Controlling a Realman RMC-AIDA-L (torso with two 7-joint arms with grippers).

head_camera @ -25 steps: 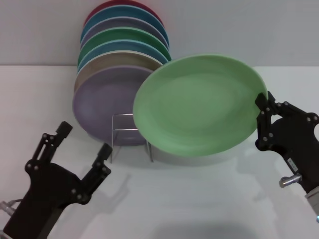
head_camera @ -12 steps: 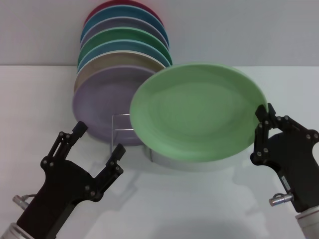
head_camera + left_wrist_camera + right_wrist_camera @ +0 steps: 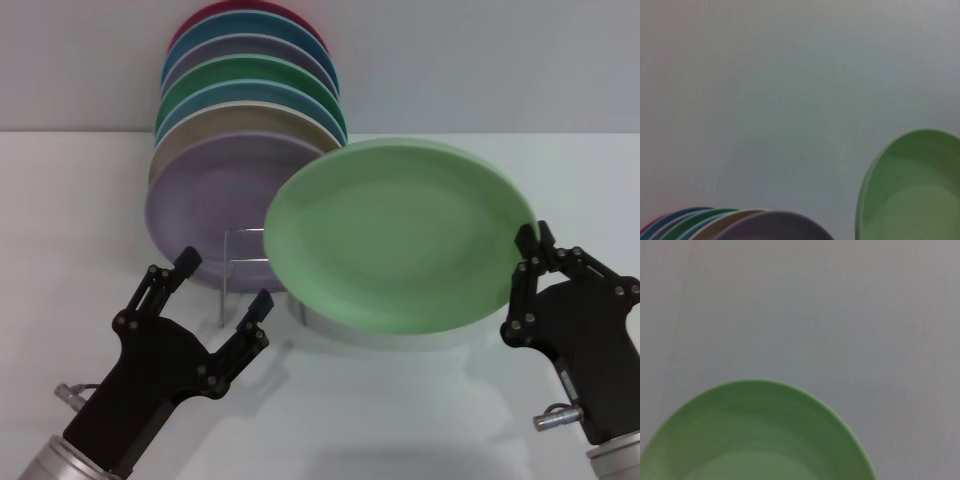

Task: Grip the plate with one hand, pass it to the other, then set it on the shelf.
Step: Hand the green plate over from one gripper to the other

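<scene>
The white surface [image 3: 420, 420] carries a row of upright plates [image 3: 245, 120] in the wire shelf [image 3: 250, 262], which stands beyond the left end effector and well to the left of the right one. The lilac plate [image 3: 205, 215] is seen at the front of that row. The plate [image 3: 400, 235] is held tilted in the air, between the two end effectors and in front of the shelf, its right rim clamped between the closed fingers of the right end effector [image 3: 528, 243]. The left end effector [image 3: 222, 283] is raised just left of the plate's lower edge, fingers spread wide, with nothing gripped and no contact seen.
</scene>
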